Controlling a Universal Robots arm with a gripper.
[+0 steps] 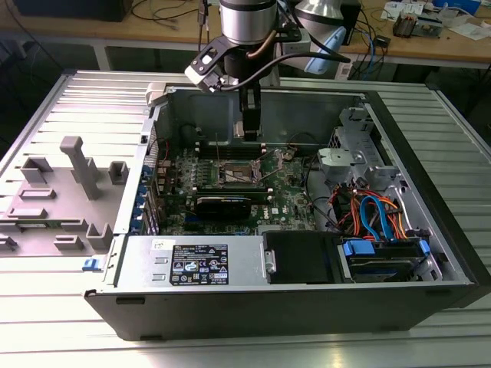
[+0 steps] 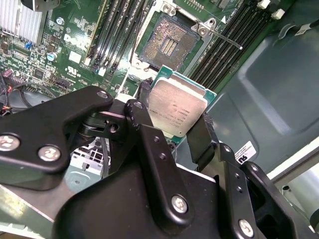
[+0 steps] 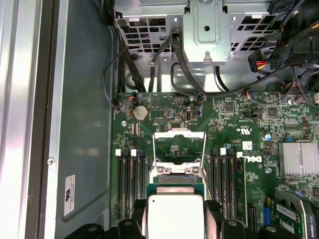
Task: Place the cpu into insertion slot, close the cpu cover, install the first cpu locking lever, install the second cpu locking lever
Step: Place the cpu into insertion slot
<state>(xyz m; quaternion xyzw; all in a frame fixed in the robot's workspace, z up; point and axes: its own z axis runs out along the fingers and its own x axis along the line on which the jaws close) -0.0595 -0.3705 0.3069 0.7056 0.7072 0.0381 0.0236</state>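
Aloft, tool pinching cpu (edgewise), near insertion slot

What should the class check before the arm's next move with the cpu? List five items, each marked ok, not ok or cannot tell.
1. The gripper is shut on the cpu, held clear of the board: ok.
2. The insertion slot lies uncovered, dark centre exposed: ok.
3. The cpu cover stands swung up off the slot: ok.
4. The locking lever is angled away from the slot: ok.
5. Cpu corner orientation against the slot: cannot tell.
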